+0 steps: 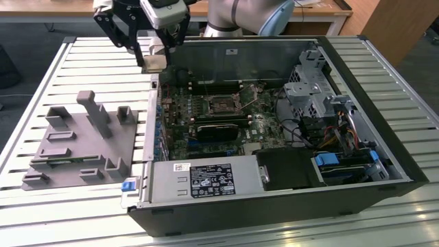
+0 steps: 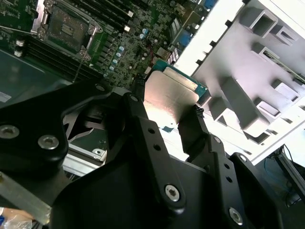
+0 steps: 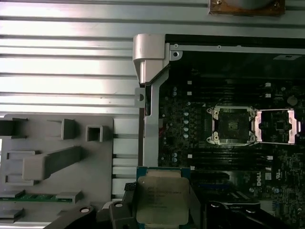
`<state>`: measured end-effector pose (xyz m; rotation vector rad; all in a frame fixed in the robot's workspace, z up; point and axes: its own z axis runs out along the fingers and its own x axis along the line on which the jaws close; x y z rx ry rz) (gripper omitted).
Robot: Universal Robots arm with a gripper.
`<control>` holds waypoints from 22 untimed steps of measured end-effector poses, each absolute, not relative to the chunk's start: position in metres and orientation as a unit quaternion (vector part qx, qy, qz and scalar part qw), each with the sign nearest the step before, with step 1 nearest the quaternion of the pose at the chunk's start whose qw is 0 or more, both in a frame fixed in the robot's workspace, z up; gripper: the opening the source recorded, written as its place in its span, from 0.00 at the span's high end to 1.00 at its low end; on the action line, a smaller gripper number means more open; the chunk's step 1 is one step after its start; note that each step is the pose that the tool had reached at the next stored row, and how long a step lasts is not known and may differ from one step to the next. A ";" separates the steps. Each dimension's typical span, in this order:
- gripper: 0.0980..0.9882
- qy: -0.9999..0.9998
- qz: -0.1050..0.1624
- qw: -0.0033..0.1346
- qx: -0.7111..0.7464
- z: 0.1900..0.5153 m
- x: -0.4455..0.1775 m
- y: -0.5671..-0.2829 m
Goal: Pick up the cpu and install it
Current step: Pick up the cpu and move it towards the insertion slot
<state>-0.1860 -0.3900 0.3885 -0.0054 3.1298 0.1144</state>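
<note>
The cpu [image 3: 161,199] is a small square chip with a silvery top and green edge, held in the air by my gripper [image 3: 159,210], which is shut on its sides. In the exterior view the cpu [image 1: 154,63] hangs under the gripper [image 1: 153,60] above the back left corner of the open computer case [image 1: 384,170]. The second wrist view shows the cpu [image 2: 169,95] clamped between black fingers [image 2: 193,126]. The open cpu socket [image 3: 232,125] lies on the motherboard with its metal frame flipped aside; in the exterior view the socket [image 1: 221,103] sits right of the gripper.
A grey plastic tray [image 1: 79,146] with upright posts lies on the slatted metal table [image 1: 41,77] at the exterior view's left. The case wall [image 3: 148,57] stands between tray and motherboard. Cables, drive bays and a power supply [image 1: 205,180] crowd the case.
</note>
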 end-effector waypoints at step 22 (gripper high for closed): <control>0.51 0.999 0.037 0.005 -0.002 0.388 -0.165 -0.383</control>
